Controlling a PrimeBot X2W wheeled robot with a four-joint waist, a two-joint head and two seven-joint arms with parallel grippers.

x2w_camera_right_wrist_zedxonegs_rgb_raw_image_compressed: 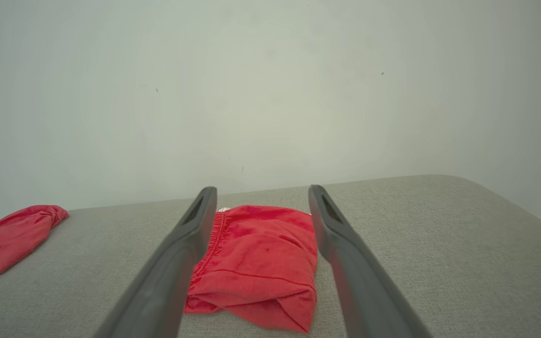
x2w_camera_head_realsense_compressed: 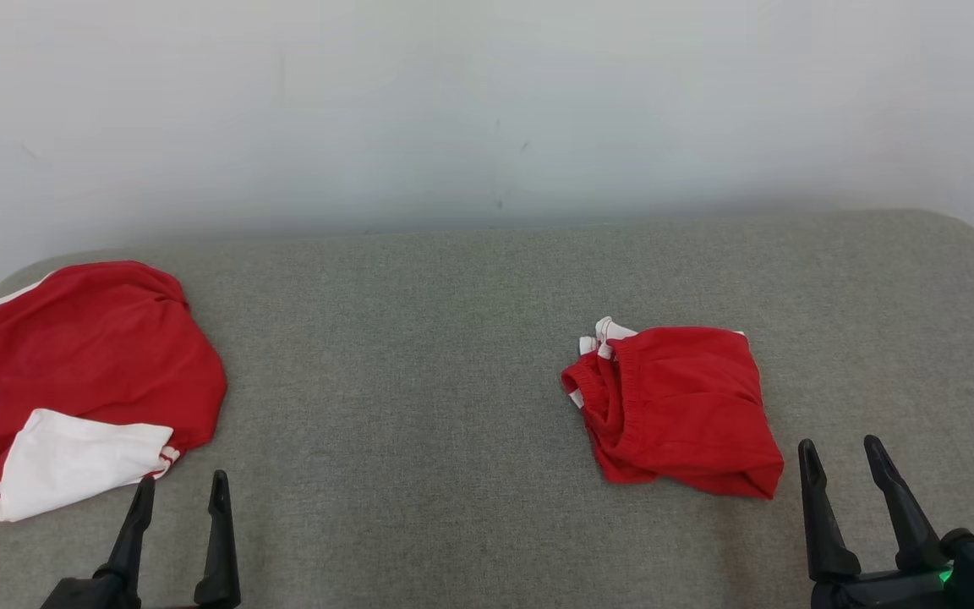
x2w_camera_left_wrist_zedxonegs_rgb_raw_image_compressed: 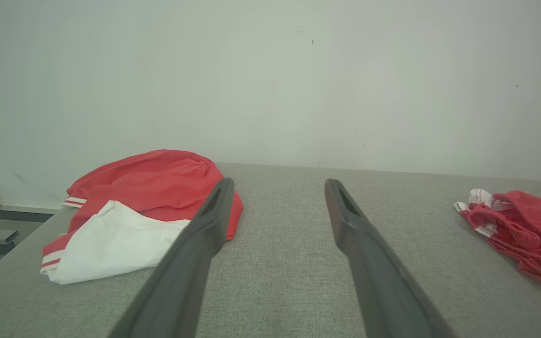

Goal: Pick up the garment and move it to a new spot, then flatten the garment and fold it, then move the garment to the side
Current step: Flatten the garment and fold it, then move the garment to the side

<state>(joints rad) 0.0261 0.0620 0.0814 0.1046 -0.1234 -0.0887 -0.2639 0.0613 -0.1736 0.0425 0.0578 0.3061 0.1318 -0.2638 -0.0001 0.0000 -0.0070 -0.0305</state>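
Right wrist view: right gripper spread wide, empty; it should pinch every layer at the shorts near edge.

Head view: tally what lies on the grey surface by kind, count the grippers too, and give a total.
Garments: 2, the red and white garment and the red shorts
Grippers: 2, the left gripper and the right gripper, both open
Total: 4
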